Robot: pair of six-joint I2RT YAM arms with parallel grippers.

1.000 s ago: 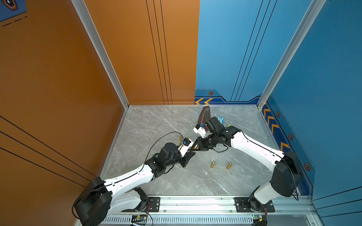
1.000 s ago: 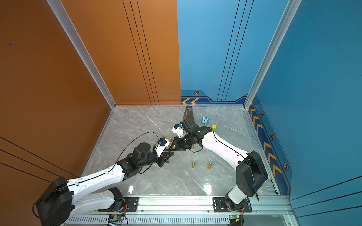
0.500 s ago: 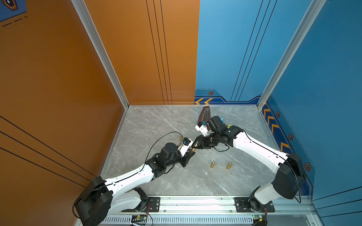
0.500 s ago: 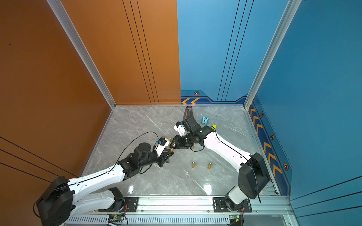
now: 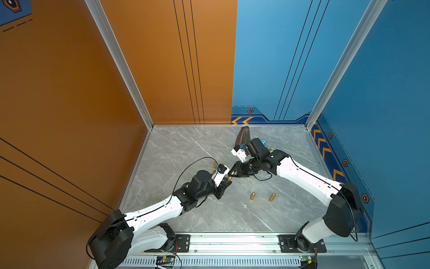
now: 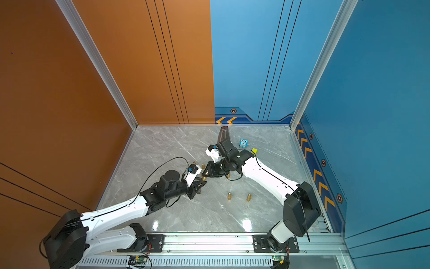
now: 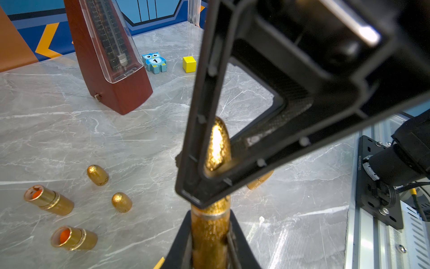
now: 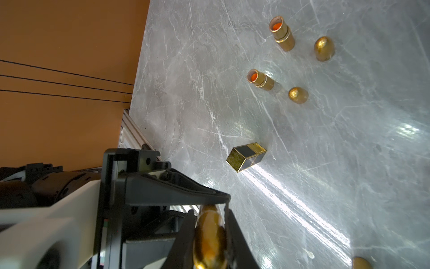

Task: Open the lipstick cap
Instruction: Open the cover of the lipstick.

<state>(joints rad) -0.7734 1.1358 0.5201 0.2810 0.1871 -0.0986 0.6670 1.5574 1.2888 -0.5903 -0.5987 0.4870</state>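
Lipstick (image 7: pixel 210 233): held above the table (image 5: pixel 176 149) near its middle. The left gripper (image 5: pixel 224 184) clamps the tube and the right gripper (image 5: pixel 232 173) pinches the cap (image 7: pixel 217 142), whose middle is hidden behind a black finger (image 7: pixel 197 130). Metronome (image 7: pixel 111 69) top is cut off. Bare marble lies toward the front rail (image 5: pixel 232 240).

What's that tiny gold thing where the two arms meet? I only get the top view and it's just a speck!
Observer: It's a glittery gold lipstick; the left wrist camera shows the left gripper shut on its bottom half.
Operator: Is the other arm holding it too?
Observer: Yes. The right wrist camera shows the right gripper shut on the rounded cap.
Operator: Is the cap off?
Observer: Not yet. Up close, the cap sits on the lipstick and no colour shows.
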